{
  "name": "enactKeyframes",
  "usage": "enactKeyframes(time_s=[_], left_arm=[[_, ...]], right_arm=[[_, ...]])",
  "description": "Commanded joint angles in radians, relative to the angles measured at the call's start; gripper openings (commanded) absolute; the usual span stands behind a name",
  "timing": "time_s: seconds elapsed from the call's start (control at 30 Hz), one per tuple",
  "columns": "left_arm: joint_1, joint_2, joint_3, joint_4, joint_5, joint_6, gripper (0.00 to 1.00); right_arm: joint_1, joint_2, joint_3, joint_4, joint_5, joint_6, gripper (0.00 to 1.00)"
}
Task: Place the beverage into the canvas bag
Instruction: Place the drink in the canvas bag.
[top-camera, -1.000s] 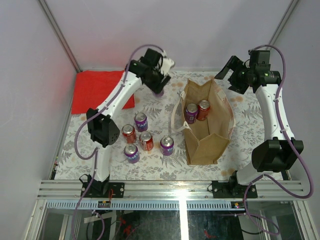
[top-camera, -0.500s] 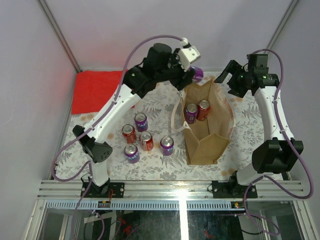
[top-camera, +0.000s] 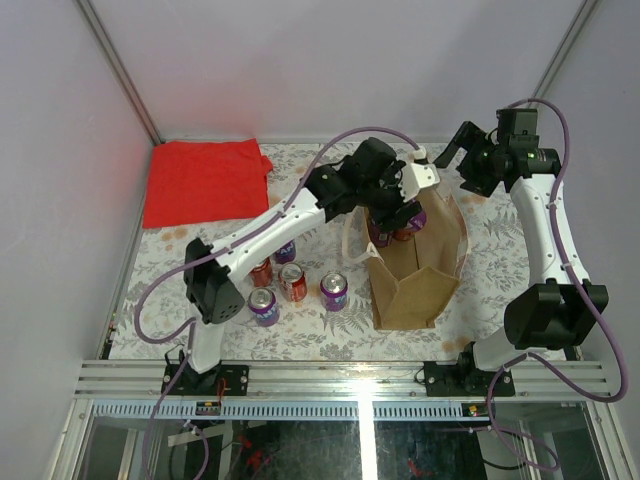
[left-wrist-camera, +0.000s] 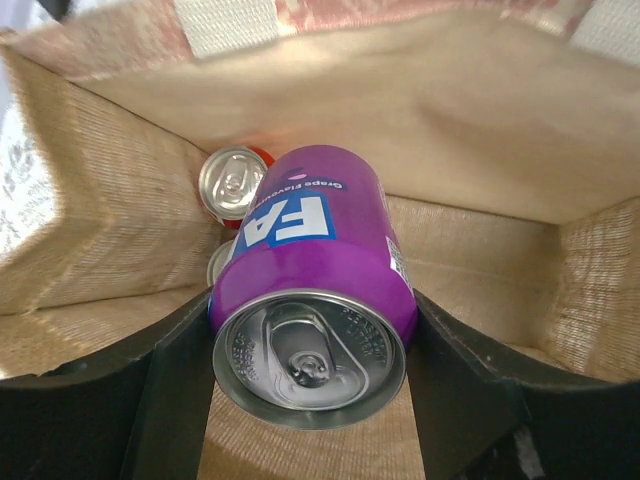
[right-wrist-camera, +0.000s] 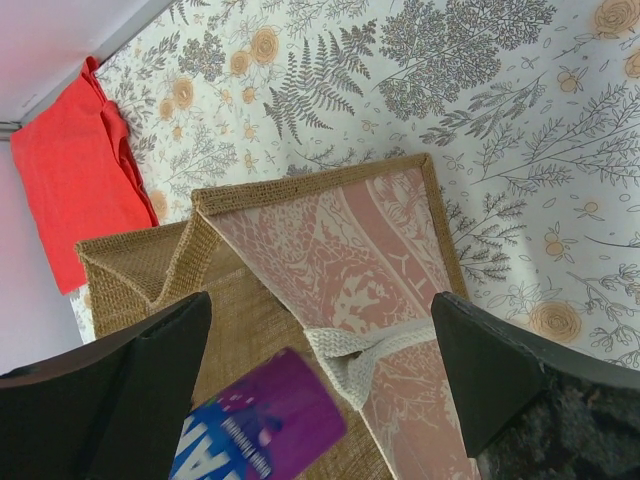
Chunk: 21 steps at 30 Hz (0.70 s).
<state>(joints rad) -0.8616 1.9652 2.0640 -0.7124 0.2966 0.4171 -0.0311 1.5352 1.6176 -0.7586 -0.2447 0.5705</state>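
Can (left-wrist-camera: 310, 300), smooth purple, clamped by left end effector (left-wrist-camera: 312, 385) — at woven bag's mouth, right end effector (right-wrist-camera: 320, 330) agape

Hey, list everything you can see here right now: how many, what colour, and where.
canvas bag: one, tan-brown with cream handles, standing open right of centre on the table.
held can: one, purple, at the bag's mouth.
cans in the bag: two tops visible, one red, the other's colour hidden.
loose cans: five, three purple and two red, clustered left of the bag.
cloth: one, red, flat at the far left corner.
table: one, pale cover with floral print.
left gripper: one, black, jaws closed on the held can.
right gripper: one, black, jaws open and empty, above the bag's far edge.
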Motion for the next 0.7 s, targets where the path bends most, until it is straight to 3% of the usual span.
enactKeyframes(time_s=[0.0, 0.3, 0.67], left_arm=[[-0.021, 0.027, -0.001, 0.088, 0.016, 0.064, 0.00], [-0.031, 0.203, 0.088, 0.058, 0.007, 0.119, 0.00], [-0.031, 0.271, 0.087, 0.051, -0.022, 0.145, 0.00]], right_arm=[[-0.004, -0.017, 0.020, -0.008, 0.003, -0.021, 0.98], [-0.006, 0.002, 0.029, -0.033, -0.004, -0.030, 0.98], [-0.007, -0.004, 0.025, -0.041, -0.008, -0.031, 0.99]])
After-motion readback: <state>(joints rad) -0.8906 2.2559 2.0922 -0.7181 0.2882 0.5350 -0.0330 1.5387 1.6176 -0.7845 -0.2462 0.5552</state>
